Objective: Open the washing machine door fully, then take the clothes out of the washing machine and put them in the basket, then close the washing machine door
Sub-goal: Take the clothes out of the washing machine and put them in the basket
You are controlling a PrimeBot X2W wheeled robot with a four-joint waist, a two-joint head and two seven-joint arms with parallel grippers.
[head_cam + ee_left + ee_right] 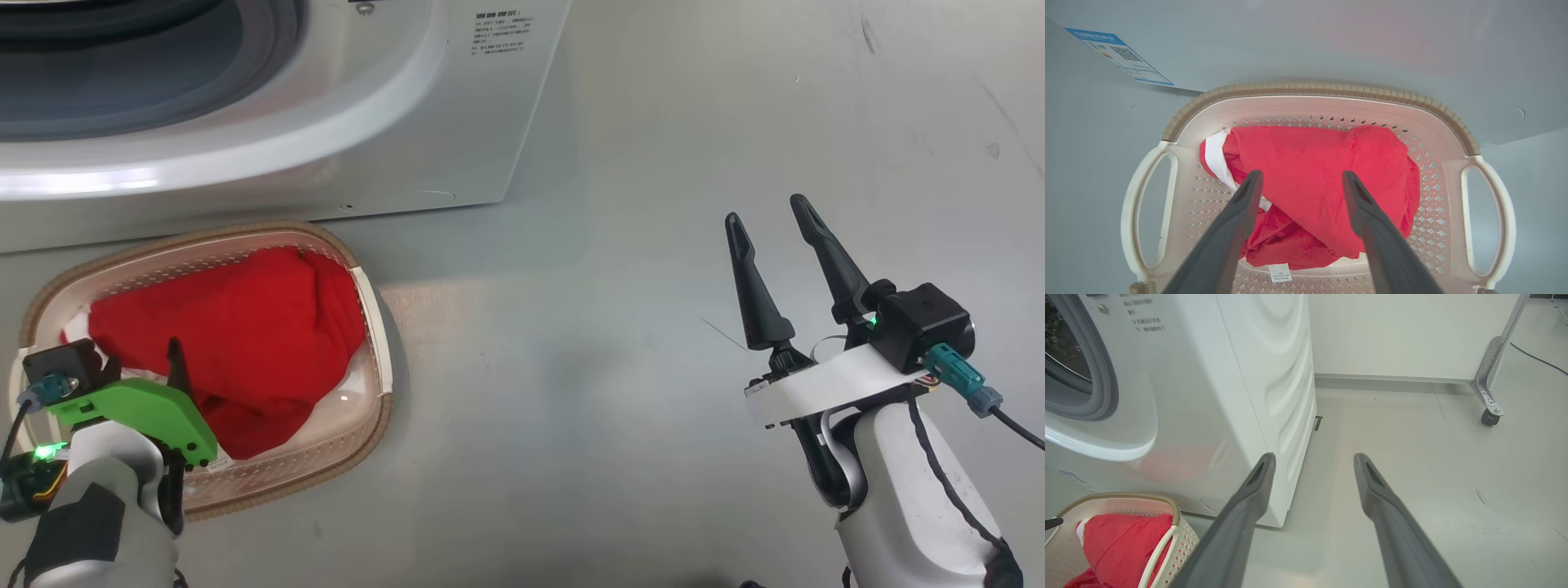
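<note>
Clothes [245,327] sit in the basket [377,343]: one red bundle bunched mid-basket, white trim [1214,157] at one end, small white tag [1280,272] at the near edge. Perforated basket bottom shows around it on both sides.

Basket is on the floor [653,245], just in front of the washing machine [457,122], below its opening. Rim is very close to the machine front; can't tell if touching. Both side handles are free, one at [1133,216], the other at [1502,216]. Blue label sticker [1120,57] is on the machine front, off to one side of the basket.

Left gripper [1302,174] hangs over the basket, pointing down at the bundle. Fingers [1249,196] are spread wide with nothing pinched between them. Tips are over red cloth; contact can't be judged. In the head view one dark finger pokes up past the green wrist bracket [139,412].

Right gripper [765,210] is well apart from the basket, over bare floor to the right of the machine. Fingers are spread and empty. Its wrist view looks past the machine's front corner toward the wall [1392,335] and a metal leg on a caster [1488,412].

Machine opening: grey gasket [269,49] exposed, a slice of perforated steel drum [1061,347] behind it.
</note>
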